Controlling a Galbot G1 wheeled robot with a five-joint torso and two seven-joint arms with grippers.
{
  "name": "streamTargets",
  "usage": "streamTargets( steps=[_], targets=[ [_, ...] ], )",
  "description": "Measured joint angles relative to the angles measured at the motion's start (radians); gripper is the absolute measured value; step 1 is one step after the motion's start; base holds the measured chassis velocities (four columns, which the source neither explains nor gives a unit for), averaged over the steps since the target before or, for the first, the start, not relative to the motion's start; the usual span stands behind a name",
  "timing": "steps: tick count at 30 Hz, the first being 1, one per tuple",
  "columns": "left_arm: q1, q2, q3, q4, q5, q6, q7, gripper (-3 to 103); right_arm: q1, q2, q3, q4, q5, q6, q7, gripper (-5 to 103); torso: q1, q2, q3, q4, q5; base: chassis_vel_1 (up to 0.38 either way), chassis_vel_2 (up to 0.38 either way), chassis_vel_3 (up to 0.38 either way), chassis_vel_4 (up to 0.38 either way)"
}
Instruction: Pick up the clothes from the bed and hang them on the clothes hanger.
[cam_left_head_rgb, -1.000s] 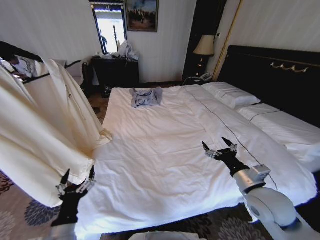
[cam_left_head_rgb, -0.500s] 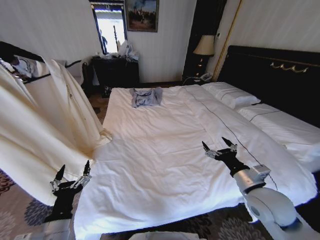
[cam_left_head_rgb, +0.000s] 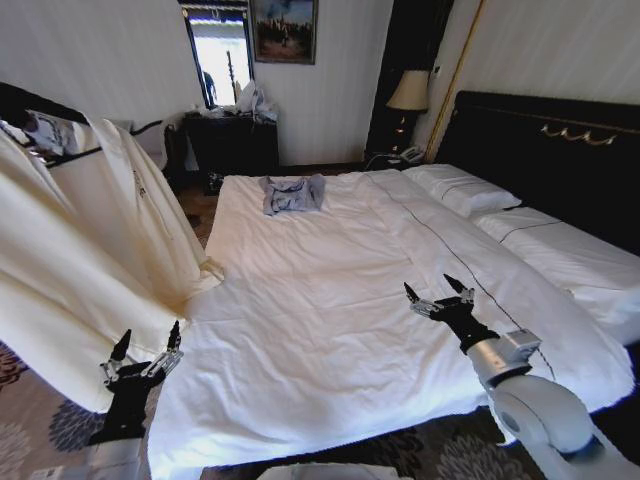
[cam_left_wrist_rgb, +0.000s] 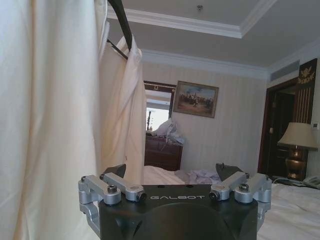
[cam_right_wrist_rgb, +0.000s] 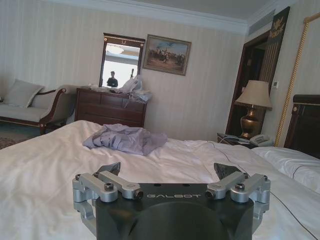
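Nearest in each wrist view is the black gripper housing with "GALBOT" printed in pale letters across it. The left gripper (cam_left_head_rgb: 146, 343) sits low at the near left corner of the bed (cam_left_head_rgb: 330, 300), fingers spread wide and holding nothing, just below the lower hem of the clothes (cam_left_head_rgb: 70, 270). A second ago its fingertips were up against that hem; it has since risen a little and shifted slightly, leaving the fabric free, and over the last half second it has barely shifted. The right gripper (cam_left_head_rgb: 438, 294) hovers above the white sheet on the right half of the bed, jaws also wide apart and empty, unchanged from the earlier frames.

The cream garment hangs beside the bed's left edge, off the mattress, its long axis running from the upper left down toward the hem near the left gripper, so it drapes at a slant in the head view. In the left wrist view the cloth falls in near-vertical folds from the clothes hanger (cam_left_wrist_rgb: 121, 20), whose thin black bar shows at its top.

Farther up the bed lies a small grey-blue garment (cam_left_head_rgb: 293, 193), crumpled. Beyond stand the dark dresser (cam_left_head_rgb: 232, 143), a framed painting (cam_left_head_rgb: 284, 30) and a lamp (cam_left_head_rgb: 409, 92) beside the black headboard (cam_left_head_rgb: 545, 150)
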Motion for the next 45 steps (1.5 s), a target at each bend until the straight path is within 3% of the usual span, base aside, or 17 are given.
streamTargets(
  steps=[45],
  targets=[
    [0.000,0.000,0.001,0.001,0.002,0.000,0.001,100,0.000,0.000,0.000,0.000,0.000,0.000,0.000,100,0.000,0.000,0.000,0.0000,0.0000,0.000,0.000,0.000,0.000]
  ],
)
